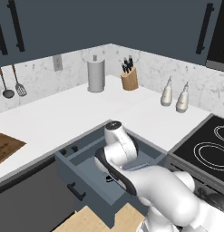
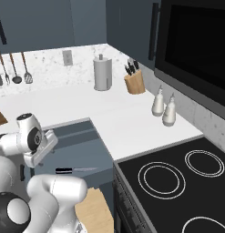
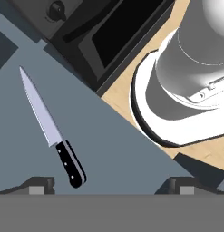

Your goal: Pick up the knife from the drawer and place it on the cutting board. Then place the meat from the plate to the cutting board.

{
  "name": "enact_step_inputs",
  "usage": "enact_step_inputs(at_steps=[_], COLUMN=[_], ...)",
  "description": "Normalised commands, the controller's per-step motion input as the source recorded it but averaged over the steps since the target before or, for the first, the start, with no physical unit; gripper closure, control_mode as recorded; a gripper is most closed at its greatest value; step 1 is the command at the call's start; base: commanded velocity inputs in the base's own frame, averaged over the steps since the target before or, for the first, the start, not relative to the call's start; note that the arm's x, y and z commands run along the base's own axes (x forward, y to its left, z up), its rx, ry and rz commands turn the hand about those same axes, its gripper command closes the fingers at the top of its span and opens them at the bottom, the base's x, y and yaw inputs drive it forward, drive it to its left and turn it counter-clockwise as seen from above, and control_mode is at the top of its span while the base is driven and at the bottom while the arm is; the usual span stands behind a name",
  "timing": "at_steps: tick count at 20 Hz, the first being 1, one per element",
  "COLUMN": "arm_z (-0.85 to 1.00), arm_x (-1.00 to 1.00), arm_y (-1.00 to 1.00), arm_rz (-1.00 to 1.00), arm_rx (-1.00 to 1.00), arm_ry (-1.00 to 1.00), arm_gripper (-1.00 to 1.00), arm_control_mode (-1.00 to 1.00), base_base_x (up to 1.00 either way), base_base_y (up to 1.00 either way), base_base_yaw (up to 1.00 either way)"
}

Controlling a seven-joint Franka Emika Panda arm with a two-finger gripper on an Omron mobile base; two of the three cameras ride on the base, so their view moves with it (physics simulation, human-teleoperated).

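Note:
The drawer [image 1: 68, 174] stands pulled out under the white counter, with my arm bent over it. The knife [image 3: 52, 131] lies flat on the drawer's grey floor [image 3: 113, 149], its black handle close to my fingertips and its pale blade pointing away to the upper left. The knife [image 2: 75, 170] also lies in the drawer [image 2: 82, 136] in the right base view. My gripper [image 3: 111, 188] hovers above the knife, open and holding nothing; the handle is nearer the left fingertip [image 3: 38, 185]. The cutting board [image 1: 4, 146] lies on the counter at far left. The meat and the plate are out of view.
At the back of the counter stand a paper-towel holder [image 1: 96, 74] and a wooden knife block [image 1: 129, 78], with two pale bottles [image 1: 174, 95] to the right. A black stove top [image 1: 206, 147] borders the drawer on the right. Utensils [image 1: 13, 84] hang on the wall.

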Motion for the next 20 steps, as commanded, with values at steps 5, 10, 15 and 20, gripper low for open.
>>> enact_step_inputs(at_steps=[5,10,15,20], arm_z=[-0.17,-0.32,-0.38,-0.44], arm_x=[0.09,0.01,0.18,0.41], arm_y=[0.0,-0.01,-0.04,0.0], arm_rz=[0.0,0.0,0.0,0.0], arm_rx=[0.0,0.0,0.0,0.0], arm_ry=[0.0,0.0,0.0,0.01], arm_gripper=[-1.0,-1.0,-1.0,-1.0], arm_control_mode=[-1.0,-1.0,-1.0,-1.0], base_base_x=[0.0,0.0,0.0,0.0], base_base_y=[0.0,0.0,0.0,0.0], base_base_yaw=[0.0,0.0,0.0,0.0])
